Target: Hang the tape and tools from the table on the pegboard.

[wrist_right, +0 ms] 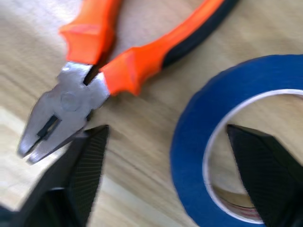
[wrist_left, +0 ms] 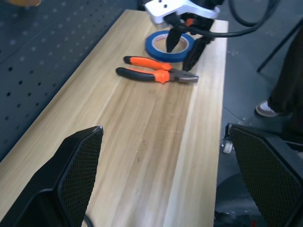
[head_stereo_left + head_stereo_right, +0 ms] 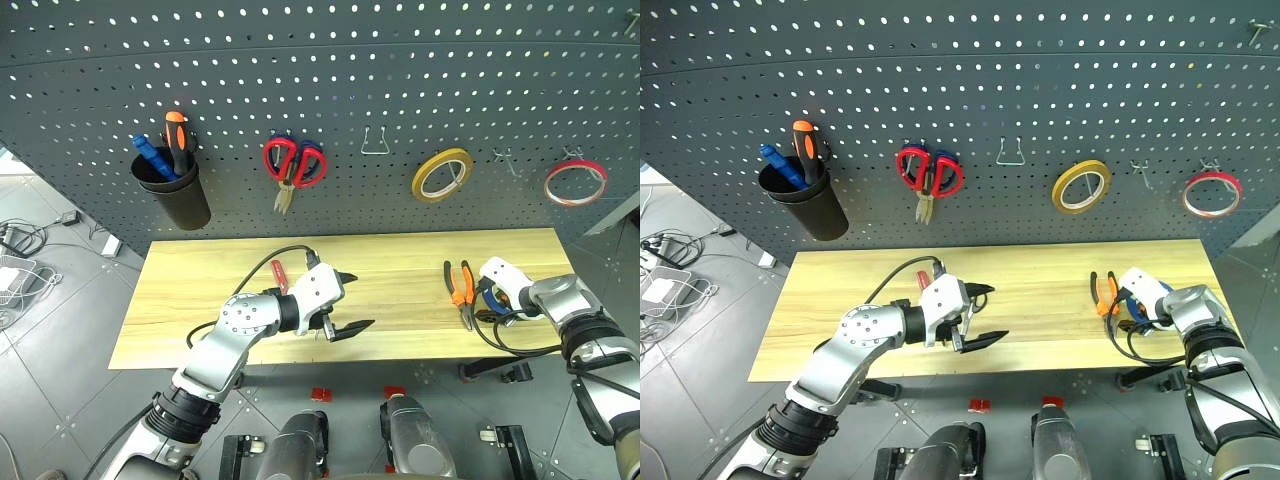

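One finger of the right gripper (image 2: 182, 45) sits inside the hole of the blue tape (image 1: 227, 146), the other outside its rim, so the jaws straddle the ring wall, spread, not pinching yet. The tape lies flat at the desk's (image 3: 400, 260) right end, pliers (image 2: 156, 73) just beside it. The left gripper (image 3: 345, 300) hangs wide open mid-desk, well apart.
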